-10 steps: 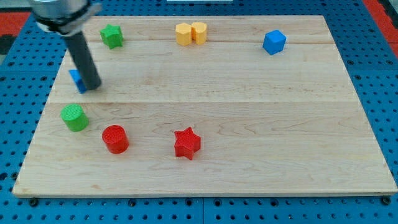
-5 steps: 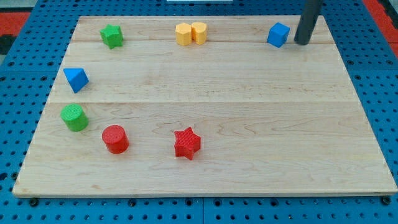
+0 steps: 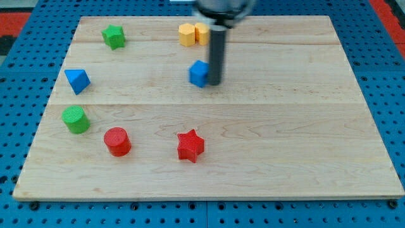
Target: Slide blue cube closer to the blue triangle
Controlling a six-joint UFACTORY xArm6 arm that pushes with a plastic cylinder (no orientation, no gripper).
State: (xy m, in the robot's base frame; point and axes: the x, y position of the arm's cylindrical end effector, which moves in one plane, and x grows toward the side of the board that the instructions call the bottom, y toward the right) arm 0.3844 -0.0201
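Note:
The blue cube (image 3: 199, 73) sits near the middle of the wooden board (image 3: 266, 139), toward the view's top. My tip (image 3: 214, 83) touches the cube's right side; the dark rod rises straight up from there. The blue triangle (image 3: 76, 80) lies at the board's left edge, far to the left of the cube and roughly level with it.
Two yellow blocks (image 3: 193, 33) sit side by side just above the cube and partly behind the rod. A green star (image 3: 114, 36) is at top left. A green cylinder (image 3: 76, 119), a red cylinder (image 3: 118, 141) and a red star (image 3: 190, 145) lie along the lower left.
The blue cube has slid from the top right to the board's middle, pushed leftward and downward by my tip. My tip, earlier by the blue triangle, went to the cube's right and followed it.

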